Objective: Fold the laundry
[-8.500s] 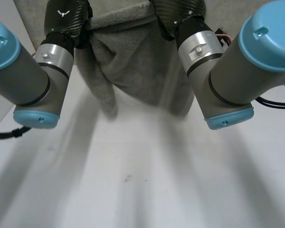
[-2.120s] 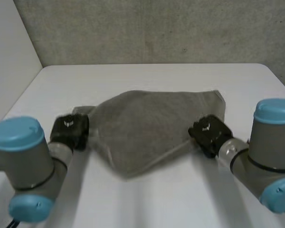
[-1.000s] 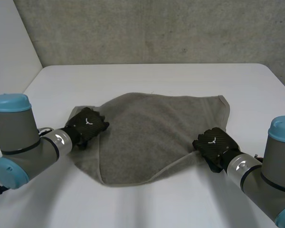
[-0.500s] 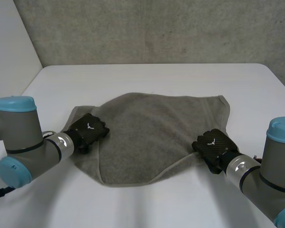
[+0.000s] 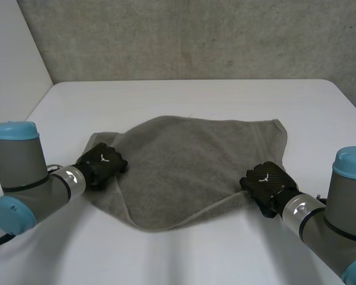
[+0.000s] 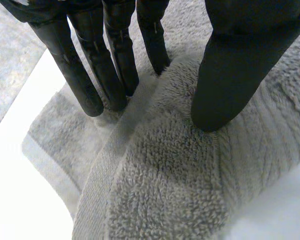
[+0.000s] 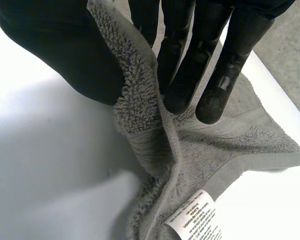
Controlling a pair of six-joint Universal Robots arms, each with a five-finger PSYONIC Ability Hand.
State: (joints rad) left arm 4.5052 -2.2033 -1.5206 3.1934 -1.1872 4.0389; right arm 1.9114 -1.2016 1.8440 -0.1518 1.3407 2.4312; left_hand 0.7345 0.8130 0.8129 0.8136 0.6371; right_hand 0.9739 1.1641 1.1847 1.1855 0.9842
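The grey towel [image 5: 196,160] lies spread on the counter [image 5: 196,95], its left part under the left hand [image 5: 101,166]'s open thumb and fingers [image 6: 115,65] and its near right edge pinched upright by the right hand [image 5: 264,181], likely so both can carry it into a fold.

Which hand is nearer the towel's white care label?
Right. The right hand pinches an edge of the grey towel, with the care label just past its fingertips. The left hand is open over the opposite side, across the cloth from the label.
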